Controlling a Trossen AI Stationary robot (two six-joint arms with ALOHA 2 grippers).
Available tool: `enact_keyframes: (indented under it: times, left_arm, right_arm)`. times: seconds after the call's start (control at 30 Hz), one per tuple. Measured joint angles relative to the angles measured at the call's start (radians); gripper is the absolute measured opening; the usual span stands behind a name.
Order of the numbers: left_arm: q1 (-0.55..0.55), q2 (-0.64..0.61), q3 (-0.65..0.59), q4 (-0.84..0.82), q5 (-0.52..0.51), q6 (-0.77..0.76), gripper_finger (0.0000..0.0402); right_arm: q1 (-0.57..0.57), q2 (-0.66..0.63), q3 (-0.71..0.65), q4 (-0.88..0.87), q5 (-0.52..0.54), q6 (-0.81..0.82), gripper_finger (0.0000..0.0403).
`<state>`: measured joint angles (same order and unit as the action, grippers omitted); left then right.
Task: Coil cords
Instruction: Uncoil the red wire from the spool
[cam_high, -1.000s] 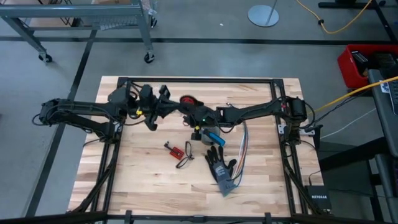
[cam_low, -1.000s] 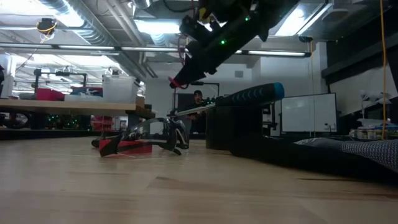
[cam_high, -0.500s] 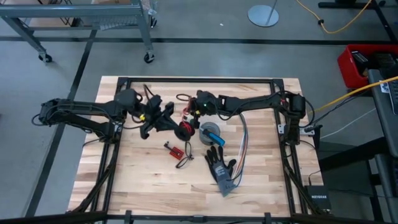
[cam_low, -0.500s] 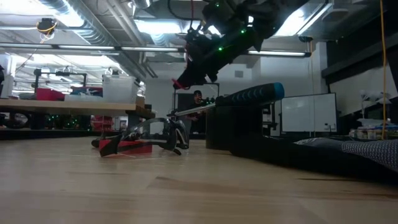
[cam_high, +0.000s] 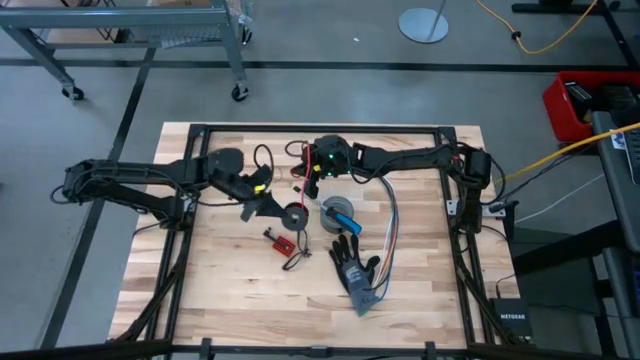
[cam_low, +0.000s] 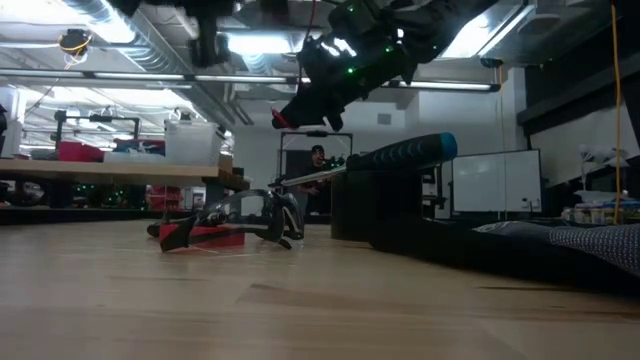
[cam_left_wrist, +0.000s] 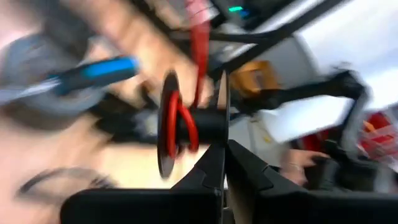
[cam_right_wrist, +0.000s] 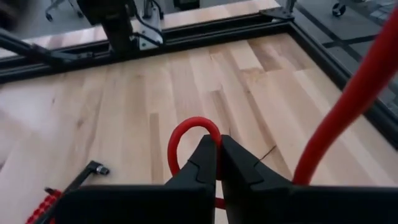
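Evidently mid-winding | left end effector (cam_high: 283, 212) clamped on spool (cam_left_wrist: 180, 124) (swinging and turning it) | right end effector (cam_high: 312, 177) pinching red cord (cam_right_wrist: 193, 138), feeding it above worktop (cam_high: 220, 290)

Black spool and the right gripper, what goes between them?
A thin red cord runs from the black spool to the right gripper, seen in the left wrist view.

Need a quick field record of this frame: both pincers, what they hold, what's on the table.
left pincer: shut on the flange of a black spool wound with red cord, above the table
right pincer: shut on a loop of the red cord, near the table's far edge
cord state: runs between the two arms
table: grey tape roll, black glove, ribbon wires, small red board
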<state>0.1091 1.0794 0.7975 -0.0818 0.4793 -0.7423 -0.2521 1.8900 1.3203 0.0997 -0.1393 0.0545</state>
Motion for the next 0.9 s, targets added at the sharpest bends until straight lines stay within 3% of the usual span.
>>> enact_keyframes:
  times: [0.13,0.37,0.63,0.9]
  left_arm:
    - [0.036,-0.005,0.0,-0.09,-0.061,0.016,0.0]
    - [0.129,-0.068,0.0,-0.211,-0.164,0.105,0.0]
    - [0.221,-0.168,0.0,-0.356,-0.347,0.214,0.0]
    - [0.264,-0.232,0.0,-0.272,-0.545,0.364,0.0]
  right_arm:
    - [0.001,0.0,0.036,-0.064,-0.046,0.005,0.0006]
    - [0.002,0.0,0.056,-0.246,-0.22,0.005,0.0006]
    - [0.003,0.0,0.056,-0.432,-0.232,-0.012,0.0006]
    - [0.041,0.0,0.056,-0.443,-0.246,-0.013,0.0006]
